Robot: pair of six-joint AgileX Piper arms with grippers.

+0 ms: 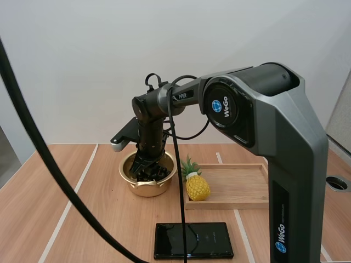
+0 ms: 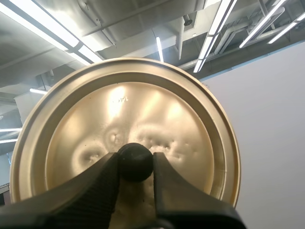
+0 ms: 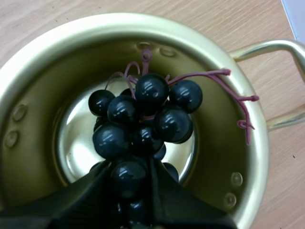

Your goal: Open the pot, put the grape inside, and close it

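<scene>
The gold pot [image 1: 148,186] stands open on the table left of the tray. My right gripper [image 1: 149,171] reaches down into it. In the right wrist view its fingers pinch a bunch of dark grapes [image 3: 143,119] with a reddish stem, hanging inside the pot [image 3: 38,62] just above its shiny floor. My right gripper [image 3: 131,179] is shut on the lowest grapes. In the left wrist view my left gripper [image 2: 135,164] is shut on the black knob [image 2: 135,161] of the gold lid [image 2: 71,129], held up with its top face toward the camera.
A wooden tray [image 1: 236,186] lies to the right of the pot, with a toy pineapple [image 1: 196,183] at its left end. A black phone [image 1: 193,240] lies flat near the table's front edge. My right arm's big grey upper section [image 1: 285,164] fills the right side.
</scene>
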